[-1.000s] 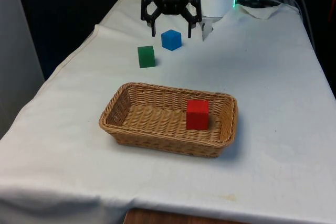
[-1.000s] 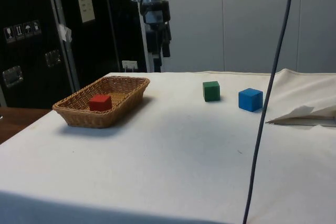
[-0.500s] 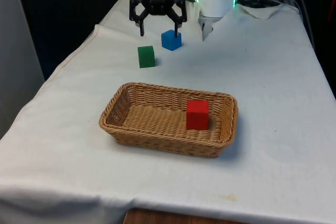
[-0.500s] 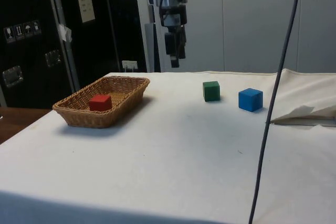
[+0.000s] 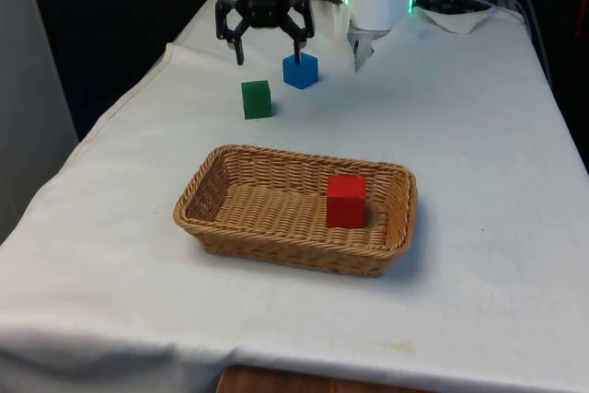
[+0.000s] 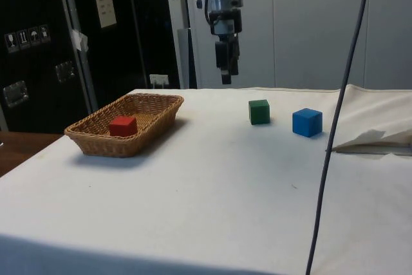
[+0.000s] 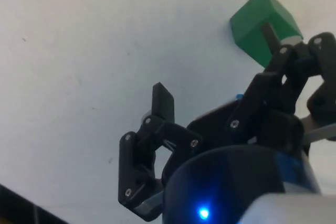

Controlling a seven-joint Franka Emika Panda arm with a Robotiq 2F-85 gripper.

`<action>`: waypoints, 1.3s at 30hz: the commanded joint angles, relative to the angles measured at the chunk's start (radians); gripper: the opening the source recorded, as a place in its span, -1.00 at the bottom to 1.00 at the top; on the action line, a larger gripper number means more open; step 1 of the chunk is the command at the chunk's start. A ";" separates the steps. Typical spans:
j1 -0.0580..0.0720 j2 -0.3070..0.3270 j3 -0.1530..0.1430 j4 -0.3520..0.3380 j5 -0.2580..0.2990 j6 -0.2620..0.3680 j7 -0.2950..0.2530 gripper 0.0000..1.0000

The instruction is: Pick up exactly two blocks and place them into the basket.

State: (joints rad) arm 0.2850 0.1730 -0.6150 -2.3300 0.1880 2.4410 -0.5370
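Already one red block (image 5: 346,201) sits in the basket (image 5: 216,226); my gripper (image 5: 267,50), jaws spread and empty, hovers near the green block (image 5: 256,98), which I must next descend around.

1. The basket (image 5: 294,223) sits at the centre of the front view, on the table (image 5: 479,255).
2. One block (image 5: 346,201) lies inside the basket, towards its right end.
3. Two blocks (image 5: 257,98) (image 5: 300,70) stand side by side in the upper middle, behind the basket.
4. The gripper (image 5: 268,52) hangs above them, fingers spread, holding nothing.
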 commanded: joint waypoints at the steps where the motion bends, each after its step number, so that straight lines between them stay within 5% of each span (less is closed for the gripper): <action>1: -0.006 -0.012 0.002 -0.013 0.023 0.014 -0.023 1.00; 12: -0.002 -0.035 -0.033 -0.056 0.125 0.026 -0.142 1.00; 24: -0.001 -0.078 -0.057 -0.115 0.124 0.083 -0.208 1.00; 39: -0.001 -0.020 -0.057 -0.123 0.125 0.125 -0.305 1.00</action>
State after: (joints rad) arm 0.2840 0.1530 -0.6720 -2.4530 0.3130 2.5660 -0.8420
